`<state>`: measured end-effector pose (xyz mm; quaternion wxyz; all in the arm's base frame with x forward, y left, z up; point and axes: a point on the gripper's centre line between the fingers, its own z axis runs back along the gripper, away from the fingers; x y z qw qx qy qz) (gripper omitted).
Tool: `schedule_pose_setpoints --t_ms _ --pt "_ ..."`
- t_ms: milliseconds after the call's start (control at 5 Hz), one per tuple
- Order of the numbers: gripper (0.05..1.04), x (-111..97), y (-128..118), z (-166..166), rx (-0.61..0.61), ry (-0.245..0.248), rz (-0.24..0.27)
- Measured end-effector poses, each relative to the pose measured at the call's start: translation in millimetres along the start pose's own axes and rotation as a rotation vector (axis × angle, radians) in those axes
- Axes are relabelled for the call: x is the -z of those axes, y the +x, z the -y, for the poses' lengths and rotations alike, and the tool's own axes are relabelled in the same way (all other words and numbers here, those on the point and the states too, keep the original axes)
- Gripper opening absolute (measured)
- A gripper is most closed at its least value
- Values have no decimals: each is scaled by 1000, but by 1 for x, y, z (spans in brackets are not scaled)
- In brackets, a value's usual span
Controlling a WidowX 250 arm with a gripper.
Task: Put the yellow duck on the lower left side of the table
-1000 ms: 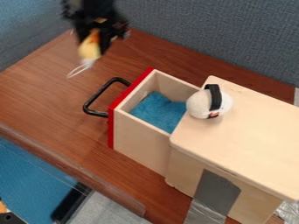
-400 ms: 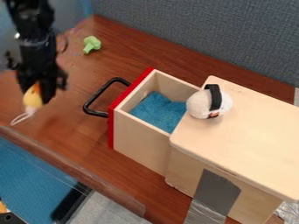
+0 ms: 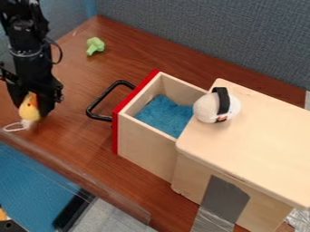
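"Duck (image 3: 29, 108), please: where do you have it?"

"I have it in the gripper (image 3: 32, 106), at the left side of the table (image 3: 75, 138), near the front edge. The 2 fingers are closed around its yellow body, and I see the orange beak between them. A white string loop (image 3: 13, 127) is hanging from it. If the duck touches the wood, I cannot tell."

"And what is lying around it?"

"To the right of my gripper there is 1 wooden drawer (image 3: 145, 147), pulled open, with a red front and 1 black handle (image 3: 93, 105). Inside it I see a blue cloth (image 3: 162, 117). On top of the cabinet (image 3: 260, 136) sits 1 white ball-shaped toy (image 3: 206, 108) with a black band. Farther back on the table, 1 green broccoli toy (image 3: 94, 45) is lying, well apart from the drawer."
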<state>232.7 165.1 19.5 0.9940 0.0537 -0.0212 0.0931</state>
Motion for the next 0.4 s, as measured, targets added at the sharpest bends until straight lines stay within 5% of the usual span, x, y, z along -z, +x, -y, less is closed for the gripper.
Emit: schedule_pose_setpoints --t_ms 200,400 --pt "1005 -25 8 -3 136 -59 -18" --pt "1003 -56 6 -11 224 -109 2"
